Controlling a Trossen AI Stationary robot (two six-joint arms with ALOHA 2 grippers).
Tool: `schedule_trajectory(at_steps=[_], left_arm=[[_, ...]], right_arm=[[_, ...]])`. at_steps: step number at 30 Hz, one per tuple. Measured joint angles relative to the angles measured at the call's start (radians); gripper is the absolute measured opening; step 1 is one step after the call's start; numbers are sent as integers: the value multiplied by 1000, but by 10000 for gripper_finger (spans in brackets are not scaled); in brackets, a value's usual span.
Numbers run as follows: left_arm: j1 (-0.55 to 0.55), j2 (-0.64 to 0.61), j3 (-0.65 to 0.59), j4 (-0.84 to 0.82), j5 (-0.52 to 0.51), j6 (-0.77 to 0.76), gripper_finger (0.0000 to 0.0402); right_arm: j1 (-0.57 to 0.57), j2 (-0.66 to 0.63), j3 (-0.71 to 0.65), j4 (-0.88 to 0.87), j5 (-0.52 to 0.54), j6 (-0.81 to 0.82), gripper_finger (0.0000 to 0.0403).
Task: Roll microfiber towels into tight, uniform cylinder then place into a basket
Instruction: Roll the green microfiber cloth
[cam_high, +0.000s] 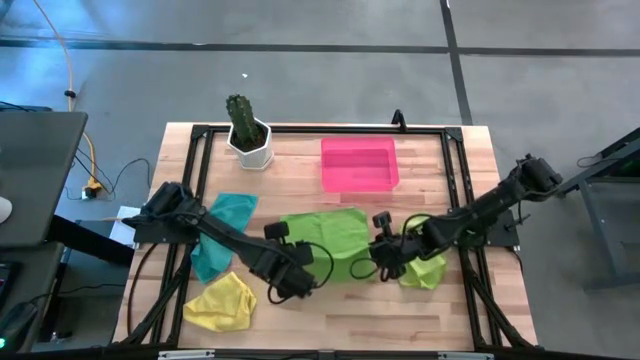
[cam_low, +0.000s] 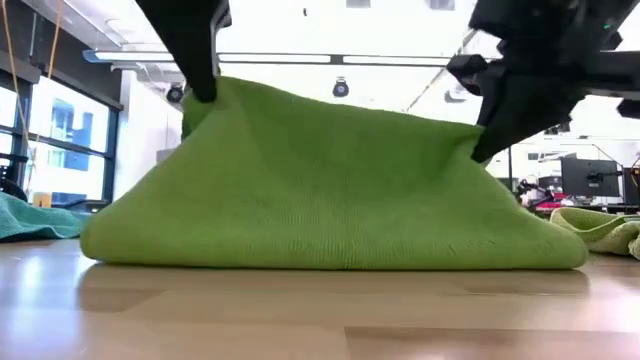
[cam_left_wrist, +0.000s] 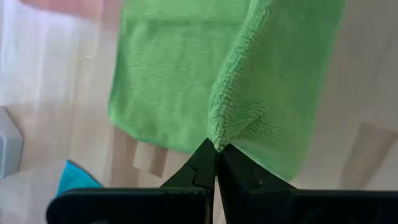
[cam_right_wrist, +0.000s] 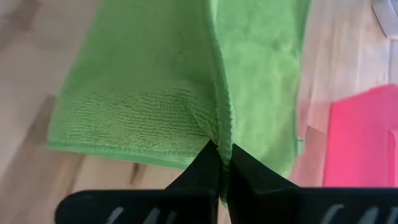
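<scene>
Mid-table, lime green towel tents up, long axis left to right, left gripper and right gripper each pinching a near corner.

no readable text, no readable labels, no brand marks, no numbers, no signs in any view, nothing legible on towels, basket, pot, table or arms, background monitors too far to read
</scene>
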Motion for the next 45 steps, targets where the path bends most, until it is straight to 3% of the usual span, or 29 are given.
schedule_trajectory(at_steps=[10,18,35,37,41,45], left_arm=[[57,0,0,-4,5,37,0],[68,0,0,-14,41,-30,0],[114,75,0,-32,207,14,0],[125,79,0,-46,168,21,0],[147,80,0,-106,82,-3,0],[173,80,0,-145,70,-15,0]], right_arm=[[-96,0,0,1,-15,-22,0],[-146,2,0,16,-69,-26,0],[-188,2,0,47,-417,-83,0],[-188,2,0,29,-398,-107,0],[-211,2,0,-4,-261,-162,0],[-265,2,0,-6,-249,-176,0]])
